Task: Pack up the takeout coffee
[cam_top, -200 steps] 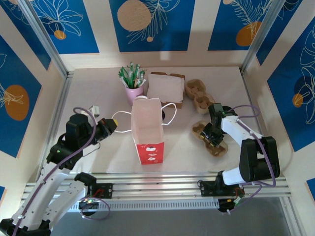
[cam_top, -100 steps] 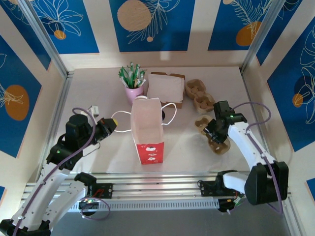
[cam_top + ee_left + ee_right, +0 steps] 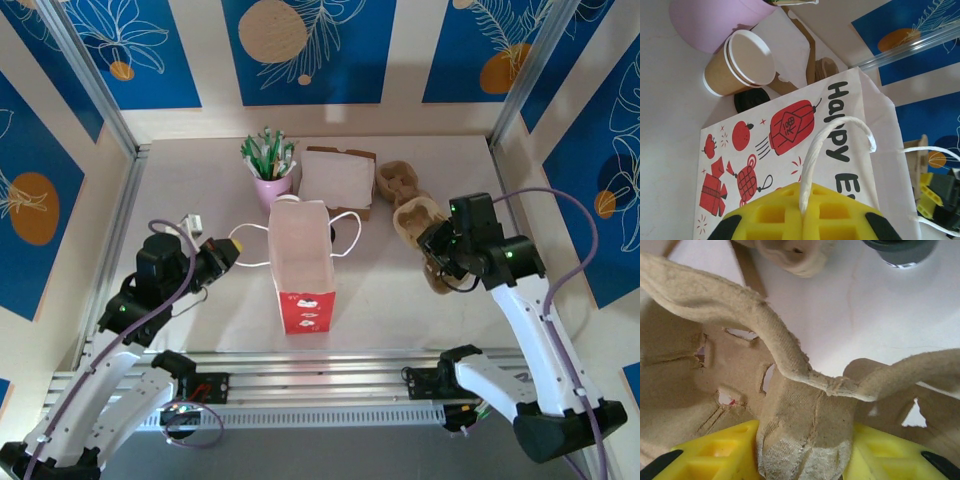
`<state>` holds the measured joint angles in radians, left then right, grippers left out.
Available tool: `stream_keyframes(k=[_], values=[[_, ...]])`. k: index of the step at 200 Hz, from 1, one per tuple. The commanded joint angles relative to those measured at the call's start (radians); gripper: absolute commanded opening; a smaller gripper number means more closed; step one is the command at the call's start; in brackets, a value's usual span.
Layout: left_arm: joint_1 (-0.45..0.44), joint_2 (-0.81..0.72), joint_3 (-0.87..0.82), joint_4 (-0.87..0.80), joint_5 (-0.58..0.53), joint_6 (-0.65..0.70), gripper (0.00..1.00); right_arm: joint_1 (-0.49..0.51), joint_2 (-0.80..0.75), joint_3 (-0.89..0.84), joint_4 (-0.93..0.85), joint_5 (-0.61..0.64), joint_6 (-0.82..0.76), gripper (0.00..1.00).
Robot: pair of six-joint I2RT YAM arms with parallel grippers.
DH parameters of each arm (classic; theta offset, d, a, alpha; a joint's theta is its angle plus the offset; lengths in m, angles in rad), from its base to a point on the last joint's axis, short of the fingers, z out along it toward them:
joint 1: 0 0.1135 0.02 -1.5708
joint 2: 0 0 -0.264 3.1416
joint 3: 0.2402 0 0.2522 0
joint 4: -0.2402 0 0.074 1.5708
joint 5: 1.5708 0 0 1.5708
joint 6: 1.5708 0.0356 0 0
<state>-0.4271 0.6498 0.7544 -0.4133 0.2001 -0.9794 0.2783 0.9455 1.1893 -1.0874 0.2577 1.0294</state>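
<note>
While left gripper (image 3: 801,214) pinches bag handle (image 3: 812,155) and right gripper (image 3: 805,457) clamps pulp carrier (image 3: 790,360), takeout coffee (image 3: 331,232) sits left of right gripper, just right of bag (image 3: 300,262).

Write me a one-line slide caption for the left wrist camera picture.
Left gripper shut on the white cord handle of the paper bag, tan paper cups and a black lid beyond.

bag (image 3: 765,150): wht, red lantern prints, blk lettering
bag handle (image 3: 812,155): wht cord
open cup (image 3: 720,75): tan, wht rim + inside
lid (image 3: 751,100): blk
carrier (image 3: 790,405): tan-brown pulp
far cup (image 3: 272,188): pink
sticks (image 3: 266,152): grn/wht
wall panels (image 3: 340,60): blue, wht leaf outlines, orange discs
</note>
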Motion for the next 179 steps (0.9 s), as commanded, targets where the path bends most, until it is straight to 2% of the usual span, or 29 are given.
stream_keyframes(k=[1, 56, 106, 145, 179], values=[[-0.022, 0.006, -0.009, 0.064, -0.035, -0.024, 0.00, 0.055, -0.014, 0.092, -0.073, 0.044, 0.042, 0.43], [-0.118, 0.064, -0.007, 0.144, -0.116, -0.033, 0.00, 0.231, -0.010, 0.288, -0.078, 0.075, 0.089, 0.43], [-0.207, 0.072, -0.022, 0.179, -0.205, -0.023, 0.00, 0.401, -0.012, 0.387, -0.005, 0.113, 0.119, 0.40], [-0.266, 0.074, -0.026, 0.201, -0.255, -0.023, 0.00, 0.599, 0.071, 0.464, 0.051, 0.175, 0.139, 0.42], [-0.323, 0.085, -0.028, 0.221, -0.307, -0.020, 0.00, 0.786, 0.146, 0.502, 0.109, 0.291, 0.183, 0.42]])
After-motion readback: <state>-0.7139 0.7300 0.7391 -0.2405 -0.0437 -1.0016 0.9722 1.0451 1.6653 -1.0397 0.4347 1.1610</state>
